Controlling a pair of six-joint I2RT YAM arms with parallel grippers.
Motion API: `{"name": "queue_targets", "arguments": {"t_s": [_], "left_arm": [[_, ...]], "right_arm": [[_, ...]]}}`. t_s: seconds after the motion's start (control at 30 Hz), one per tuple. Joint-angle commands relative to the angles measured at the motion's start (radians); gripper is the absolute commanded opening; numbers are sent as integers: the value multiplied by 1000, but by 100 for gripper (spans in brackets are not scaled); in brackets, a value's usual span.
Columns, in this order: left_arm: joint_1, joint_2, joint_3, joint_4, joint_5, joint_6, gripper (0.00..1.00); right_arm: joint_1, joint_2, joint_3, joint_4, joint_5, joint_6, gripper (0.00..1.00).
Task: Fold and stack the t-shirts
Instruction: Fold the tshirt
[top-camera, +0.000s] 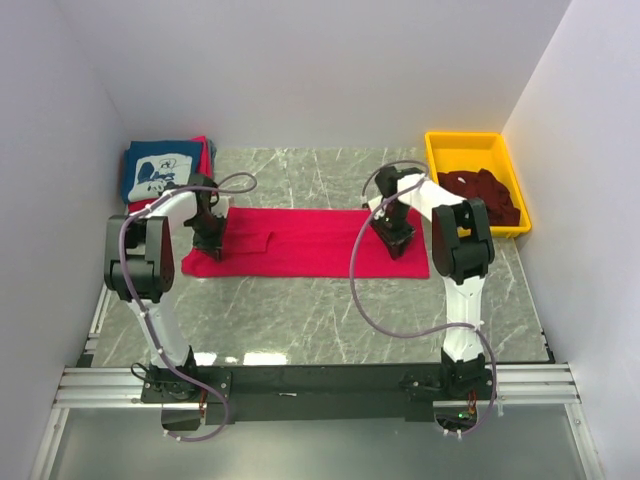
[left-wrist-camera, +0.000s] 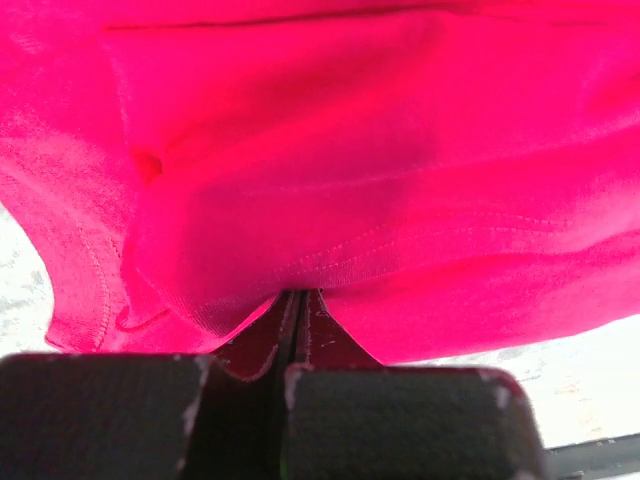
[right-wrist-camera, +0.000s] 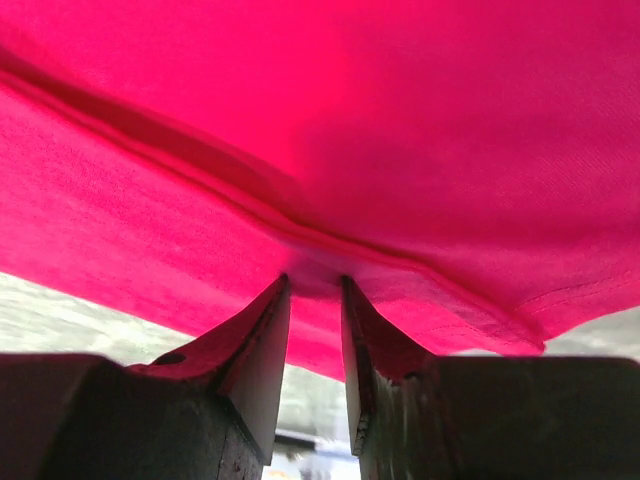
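A bright red t-shirt (top-camera: 300, 240) lies in a long flat strip across the middle of the table. My left gripper (top-camera: 210, 245) is at its left end; in the left wrist view the gripper (left-wrist-camera: 297, 295) is shut on an edge of the red cloth (left-wrist-camera: 350, 180). My right gripper (top-camera: 393, 240) is at the shirt's right end; in the right wrist view the gripper (right-wrist-camera: 315, 285) has its jaws narrowly apart over the red cloth (right-wrist-camera: 380, 130). A folded navy t-shirt with a white graphic (top-camera: 160, 170) lies on a folded red one (top-camera: 205, 150) at the back left.
A yellow plastic bin (top-camera: 470, 150) at the back right holds dark maroon shirts (top-camera: 485, 195). White walls close in the left, back and right sides. The marble tabletop (top-camera: 330, 320) shows in front of the red shirt.
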Motion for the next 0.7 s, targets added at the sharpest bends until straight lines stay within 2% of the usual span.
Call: {"name": "queue_targets", "arguments": {"t_s": [0.0,0.07,0.17,0.2,0.27,0.3,0.33,0.4,0.43,0.5,0.53,0.57,0.6,0.67], "left_arm": [[-4,104,50,53,-38,0,1],[-6,144,101,42,-19,5,1],[-18,249,257,30,-5,12,1],[-27,327,384,-13,2,18,1],[-68,409,534,-57,12,25,1],[-82,481,690,-81,31,37,1],[-110,512,768,-117,48,38,1],[-136,572,953,-125,84,31,2],[-147,576,996,-119,100,29,4],[-145,532,1014,-89,120,2,6],[-135,494,979,-22,121,-7,8],[-126,450,928,28,124,-20,10],[-115,347,808,69,133,-41,19],[-83,206,651,160,174,-55,27]], "right_arm": [[58,-9,-172,-5,78,-33,34],[87,-41,-240,7,52,-30,33],[187,-119,-367,12,-13,-30,33],[221,-170,-430,10,-31,-36,34],[349,-227,-482,4,-97,-40,34],[392,-280,-508,-4,-123,-45,34],[484,-306,-507,-10,-157,-46,35],[555,-356,-442,-33,-302,-43,36],[577,-359,-405,-42,-353,-37,38],[575,-357,-281,-79,-483,-18,38],[563,-359,-248,-88,-513,-8,38],[524,-363,-227,-91,-533,2,38],[503,-389,-207,-85,-554,15,38],[438,-431,-217,-53,-562,26,39]]}}
